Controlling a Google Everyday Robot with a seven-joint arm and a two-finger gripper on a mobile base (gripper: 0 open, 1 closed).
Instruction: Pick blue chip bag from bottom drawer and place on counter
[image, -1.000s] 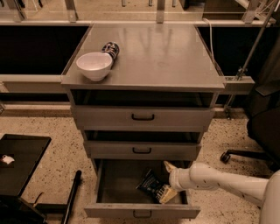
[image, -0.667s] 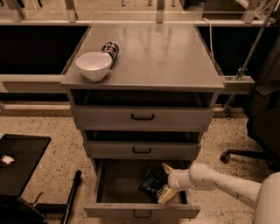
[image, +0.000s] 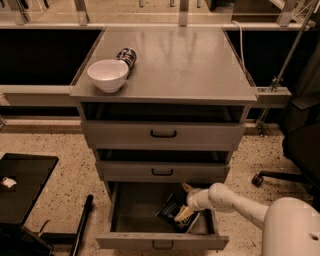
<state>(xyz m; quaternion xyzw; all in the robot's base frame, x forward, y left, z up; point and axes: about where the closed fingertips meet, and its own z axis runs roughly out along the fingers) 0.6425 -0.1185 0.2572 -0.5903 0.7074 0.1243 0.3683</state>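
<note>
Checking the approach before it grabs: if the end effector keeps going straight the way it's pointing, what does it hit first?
Most likely the blue chip bag, lying just ahead of the end effector inside the bottom drawer; depth is hard to judge.

At the lower centre the bottom drawer (image: 134, 210) stands pulled out and open from above, its left half bare floor. Its right half is taken by the blue chip bag (image: 170, 212) and by the gripper (image: 184, 201), reaching in from the lower right with fingers spread, and the middle drawer (image: 162, 171) front closes off the back just above. On the counter (image: 190, 65), upper centre, a white bowl (image: 107, 75) and a dark can (image: 127, 56) crowd the left edge; the middle and right lie free.
</note>
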